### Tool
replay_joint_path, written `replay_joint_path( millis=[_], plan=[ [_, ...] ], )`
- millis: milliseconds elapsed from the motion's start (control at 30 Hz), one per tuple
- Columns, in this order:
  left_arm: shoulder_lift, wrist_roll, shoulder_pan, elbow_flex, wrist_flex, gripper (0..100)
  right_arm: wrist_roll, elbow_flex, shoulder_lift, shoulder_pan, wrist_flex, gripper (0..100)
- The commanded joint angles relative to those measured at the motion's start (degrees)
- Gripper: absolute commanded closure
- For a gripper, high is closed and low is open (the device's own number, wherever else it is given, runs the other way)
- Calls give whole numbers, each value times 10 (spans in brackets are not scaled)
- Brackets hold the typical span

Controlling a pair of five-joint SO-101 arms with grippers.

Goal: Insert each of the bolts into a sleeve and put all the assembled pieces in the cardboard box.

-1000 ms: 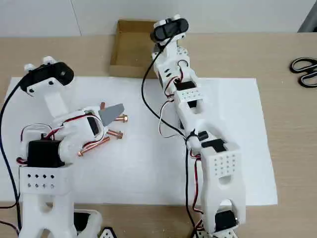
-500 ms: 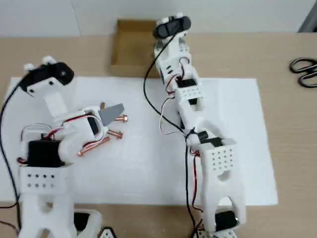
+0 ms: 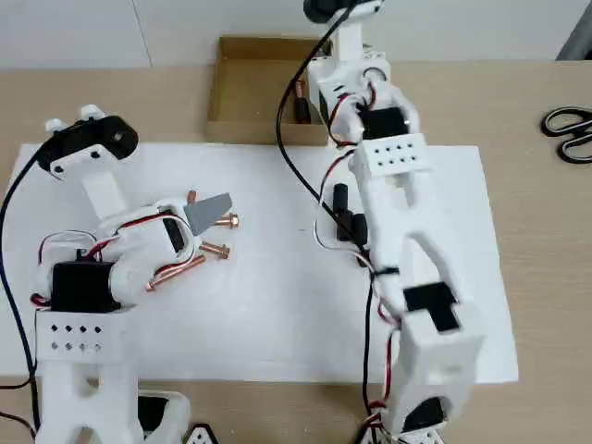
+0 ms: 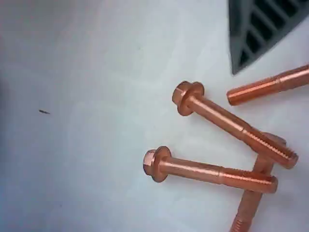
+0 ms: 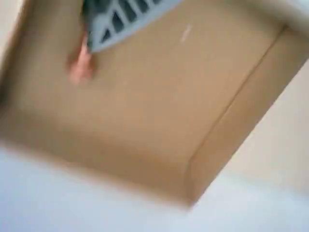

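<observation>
Bolts (image 4: 207, 171) lie well apart from the box (image 3: 242, 92) by your left fingers (image 3: 208, 211); right fingers (image 5: 116, 21) hover over it; you cannot tell either grip.

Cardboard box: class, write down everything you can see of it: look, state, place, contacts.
The cardboard box is a shallow, open-topped tray of plain brown card with low upright walls and a flat floor. It sits flat on the wooden table, at the far edge of the white sheet. The right arm hangs over one side of it. A copper-coloured piece shows inside beneath that arm; whether it rests on the floor or is held cannot be told.
</observation>
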Motion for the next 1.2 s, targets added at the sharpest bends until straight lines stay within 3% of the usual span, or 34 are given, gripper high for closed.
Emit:
replay_joint_path(
  millis=[0, 467, 600, 733, 967, 1167],
  plan=[
    [-6, -4, 2, -2, -9, 625, 4, -31, -101, 8, 155, 815],
    [-6, -4, 2, -1, -9, 625, 5, -26, -316, 21, 544, 815],
    [-6, -4, 2, -1, -9, 625, 6, 38, -388, 21, 544, 816],
    [-6, -4, 2, 11, -4, 625, 6, 193, -448, 2, 541, 816],
    [-6, -4, 2, 52, -8, 625, 2, 443, -430, 0, 405, 815],
    [-5, -4, 2, 55, -8, 625, -122, 434, -303, 2, 324, 815]
  ],
)
